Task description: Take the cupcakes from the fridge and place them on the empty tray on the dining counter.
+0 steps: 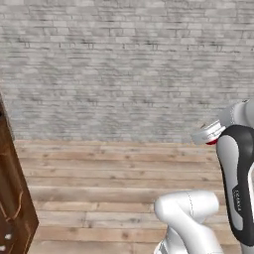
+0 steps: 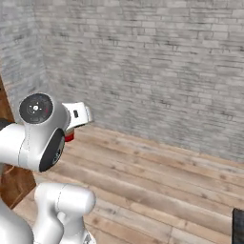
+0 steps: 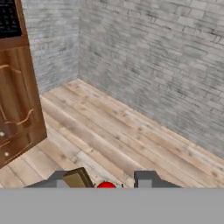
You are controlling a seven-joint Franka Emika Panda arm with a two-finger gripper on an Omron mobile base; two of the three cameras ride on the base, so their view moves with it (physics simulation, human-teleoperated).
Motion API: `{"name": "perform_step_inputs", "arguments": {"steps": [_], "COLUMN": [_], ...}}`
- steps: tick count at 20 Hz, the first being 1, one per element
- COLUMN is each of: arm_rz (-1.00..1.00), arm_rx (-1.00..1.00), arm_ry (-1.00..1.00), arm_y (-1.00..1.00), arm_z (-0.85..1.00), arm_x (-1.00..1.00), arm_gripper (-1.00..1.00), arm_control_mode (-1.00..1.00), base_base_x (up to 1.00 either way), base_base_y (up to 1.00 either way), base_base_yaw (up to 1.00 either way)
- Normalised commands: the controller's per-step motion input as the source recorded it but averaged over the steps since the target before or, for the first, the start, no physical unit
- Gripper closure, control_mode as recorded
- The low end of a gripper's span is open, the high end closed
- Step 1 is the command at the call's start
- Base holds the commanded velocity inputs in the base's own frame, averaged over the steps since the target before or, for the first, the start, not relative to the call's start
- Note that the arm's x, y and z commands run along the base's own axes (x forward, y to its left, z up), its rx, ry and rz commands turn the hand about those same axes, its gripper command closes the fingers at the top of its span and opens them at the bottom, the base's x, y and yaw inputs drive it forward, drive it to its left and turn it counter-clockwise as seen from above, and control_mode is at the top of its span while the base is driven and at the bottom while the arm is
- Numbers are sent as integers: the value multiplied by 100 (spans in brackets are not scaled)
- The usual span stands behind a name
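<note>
Gripper (image 3: pixel 107 181): two small dark finger tips at the bottom of the hand view, set part-way apart with a red-topped thing between them; held above the plank floor, away from the brown cabinet.
Jaws: clenched on the red-topped thing, as far as the low edge of the hand view lets on; contact of the pads not plainly seen.
Cupcake (image 3: pixel 106 185): small, with a round red top, lodged between the finger tips; its pale frosting hidden. Red spot also seen under the white hand in the left base view (image 1: pixel 212 142) and the right base view (image 2: pixel 69 137); probably the same cupcake, too small to be sure.
Brown block (image 3: pixel 78 178): tan-brown, tilted, just beside the left finger tip and next to the red top; cannot tell what it is.
Brown wooden cabinet (image 3: pixel 17 105): warm brown with curved handles and small white knobs, standing left of the gripper; dark panel at its top.
Grey brick wall (image 1: pixel 124 64): pale grey bricks, behind the cabinet and across the whole background, meeting in a corner beyond the cabinet.
Wooden plank floor (image 2: pixel 157 176): light brown boards, running from the cabinet's foot to the wall.
Dark object (image 2: pixel 238 226): black edge at the lower right corner of the right base view, well apart from the cabinet; unclear.
</note>
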Motion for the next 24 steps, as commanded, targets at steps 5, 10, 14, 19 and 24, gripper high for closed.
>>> {"name": "perform_step_inputs", "arguments": {"steps": [5,10,14,19,24], "arm_rz": [0,0,0,0,0], "arm_rx": [0,0,0,0,0], "arm_ry": [0,0,0,0,0], "arm_y": [0,0,0,0,0], "arm_z": [0,0,0,0,0], "arm_x": [0,0,0,0,0], "arm_gripper": [100,100,100,100,100], "arm_control_mode": [100,100,100,100,100], "base_base_x": [75,68,59,65,76], "base_base_y": [-17,-16,-11,-1,0], "base_base_yaw": [-44,-46,-48,-50,-51]}}
